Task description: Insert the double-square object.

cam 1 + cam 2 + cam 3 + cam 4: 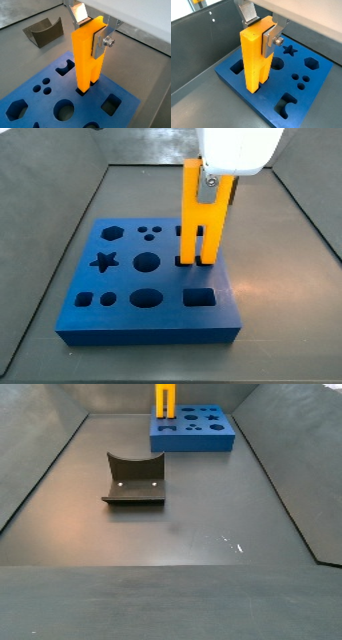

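The double-square object (85,60) is a tall yellow-orange bar that stands upright in my gripper (90,32). The gripper is shut on the bar's upper end, with one silver finger (101,41) flat on its side. The bar's forked lower end (198,253) points down. The prong tips meet a dark hole at the top face of the blue block (147,313), near one edge. How deep they sit I cannot tell. Bar (256,57), gripper (260,31) and block (301,92) also show in a wrist view. In a side view the bar (163,402) stands far back.
The blue block (40,102) has several other shaped holes: star (290,49), hexagon, circles and a square (199,296). The dark fixture (134,479) stands on the grey floor, apart from the block (194,434); it also shows in a wrist view (43,32). Sloping grey walls enclose the floor.
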